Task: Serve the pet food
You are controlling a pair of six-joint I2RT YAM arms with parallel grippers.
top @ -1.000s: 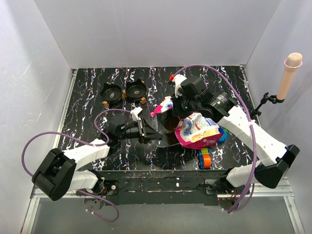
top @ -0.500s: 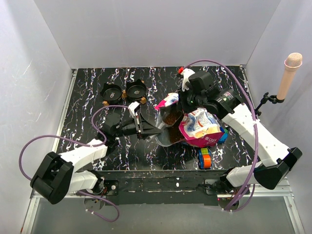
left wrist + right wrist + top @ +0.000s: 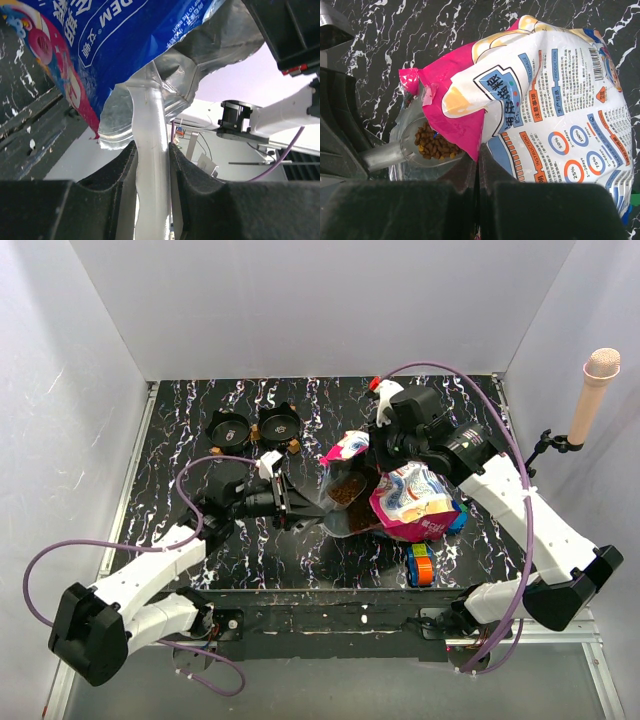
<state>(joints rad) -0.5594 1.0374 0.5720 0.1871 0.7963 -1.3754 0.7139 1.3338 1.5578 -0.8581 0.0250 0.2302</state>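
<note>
The pet food point(image 3: 434, 142) is brown kibble lying in a clear scoop point(image 3: 345, 490) at the mouth of the magenta-and-blue bag point(image 3: 555, 100). The bag point(image 3: 410, 502) lies at mid table. My left gripper point(image 3: 151, 165) is shut on the scoop's translucent handle point(image 3: 149, 125) and holds it level just left of the bag; it also shows in the top view point(image 3: 300, 502). My right gripper point(image 3: 479, 150) is shut on the bag's open edge and holds it up; in the top view it point(image 3: 378, 458) is over the bag's far side.
Two black pet bowls point(image 3: 228, 428) point(image 3: 280, 425) stand at the back left. Colourful toy blocks point(image 3: 420, 563) lie near the front edge right of centre, and a blue one point(image 3: 457, 520) is against the bag. A microphone point(image 3: 592, 390) stands at the right wall.
The scoop has come up at the bag's mouth with kibble showing in it. My left arm has risen a little. My right gripper has lifted the bag's edge up and back.
</note>
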